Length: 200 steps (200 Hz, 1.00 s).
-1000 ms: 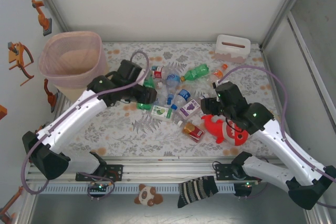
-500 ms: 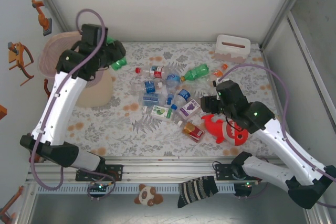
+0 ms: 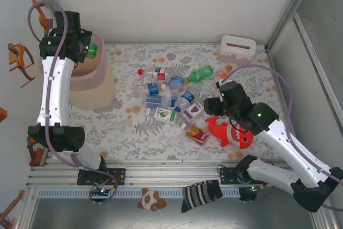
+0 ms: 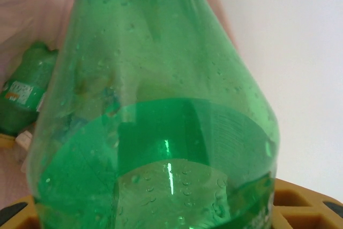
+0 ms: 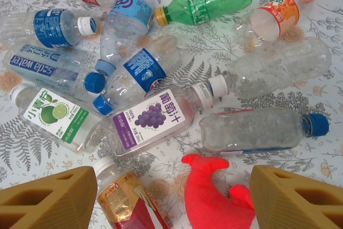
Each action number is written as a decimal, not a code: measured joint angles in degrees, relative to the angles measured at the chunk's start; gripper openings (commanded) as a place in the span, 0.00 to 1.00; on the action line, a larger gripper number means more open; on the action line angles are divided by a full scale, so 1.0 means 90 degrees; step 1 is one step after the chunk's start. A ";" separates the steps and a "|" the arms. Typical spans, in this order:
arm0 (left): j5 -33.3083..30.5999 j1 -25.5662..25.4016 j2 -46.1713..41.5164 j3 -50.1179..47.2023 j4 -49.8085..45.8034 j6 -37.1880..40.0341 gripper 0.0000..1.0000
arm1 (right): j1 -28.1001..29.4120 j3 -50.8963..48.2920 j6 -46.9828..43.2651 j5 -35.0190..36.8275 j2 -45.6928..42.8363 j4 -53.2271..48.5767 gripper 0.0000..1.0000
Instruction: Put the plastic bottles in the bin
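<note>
Floral-patterned desk (image 3: pixel 161 132) carries loose clear plastic bottles (image 5: pixel 144 68) just beneath the open, empty right gripper (image 5: pixel 171 186). The left gripper (image 3: pixel 86 49) clamps a green plastic bottle (image 4: pixel 161 132) around its wide body, directly above the translucent pink plastic bin (image 3: pixel 102 87). The bottle is probably light, slick and crushable, so a gentle mid-body hold suits it.

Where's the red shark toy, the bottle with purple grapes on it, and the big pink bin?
Red plush shark toy (image 3: pixel 220 130), top view, on its body.
Clear plastic bottle with purple grape label (image 5: pixel 150 119), right wrist view, on the label.
Tall translucent pink plastic bin (image 3: pixel 95 93), top view, on its side wall.
</note>
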 measured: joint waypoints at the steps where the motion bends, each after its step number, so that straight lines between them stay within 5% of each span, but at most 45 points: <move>1: 0.0000 0.0015 0.0032 0.0002 -0.0017 -0.0049 0.44 | 0.0000 0.0002 0.0000 0.0000 0.0000 0.0000 0.74; 85: 0.0221 0.0685 0.0675 -0.0595 -0.0767 -0.1982 0.44 | 0.0000 0.0012 0.0000 -0.0022 -0.0005 -0.0005 0.74; 149: 0.0631 0.0993 0.1353 -0.1061 -0.0787 -0.2484 0.59 | 0.0000 0.0012 0.0002 -0.0019 -0.0066 -0.0007 0.74; 200: 0.0984 0.1044 0.1807 -0.1078 -0.0772 -0.2640 0.80 | 0.0000 0.0012 0.0005 -0.0015 -0.0097 -0.0010 0.75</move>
